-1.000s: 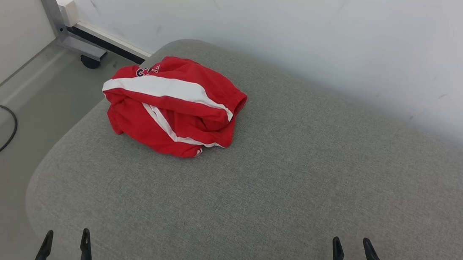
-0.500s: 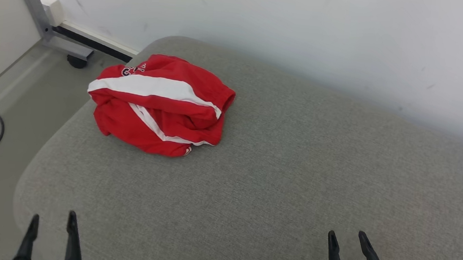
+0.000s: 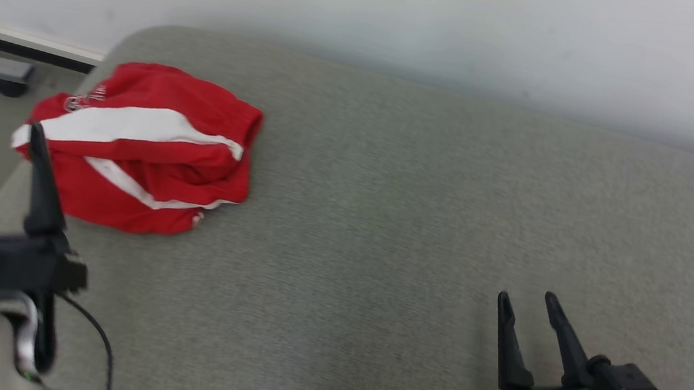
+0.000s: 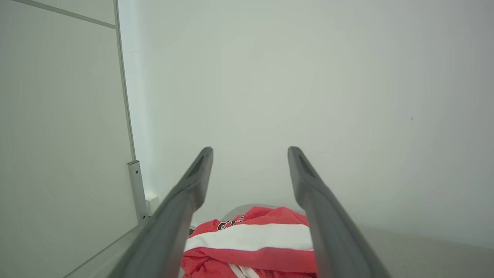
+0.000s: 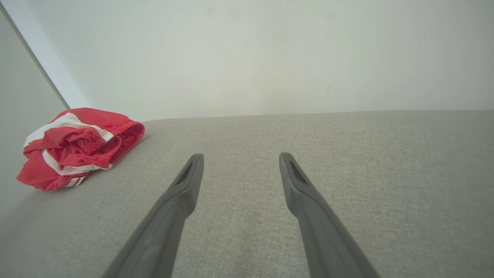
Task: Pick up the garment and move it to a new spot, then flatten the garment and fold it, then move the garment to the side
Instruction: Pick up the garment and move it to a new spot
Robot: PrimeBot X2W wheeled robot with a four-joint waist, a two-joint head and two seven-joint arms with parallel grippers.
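The garment (image 3: 141, 146) is a crumpled red piece with white stripes, lying in a heap near the far left corner of a grey cushioned surface (image 3: 382, 224). My left gripper (image 3: 3, 131) stands open at the left edge of the head view, just in front of the heap and apart from it. In the left wrist view the garment (image 4: 251, 241) lies low between the open left gripper (image 4: 250, 152) fingers, farther on. My right gripper (image 3: 527, 298) is open at the lower right, over bare fabric. The right wrist view has the garment (image 5: 73, 144) far left of the open right gripper (image 5: 241, 156).
A white wall (image 3: 401, 28) runs right behind the cushion. Left of the cushion the floor drops away, with a metal frame foot and castor (image 3: 7, 83) by the baseboard. A pale panel (image 4: 58, 154) stands to the left in the left wrist view.
The head camera has turned right, so the whole scene has slid left. My left gripper has risen and reached forward toward the garment. The right gripper has come up a little. The garment lies unmoved.
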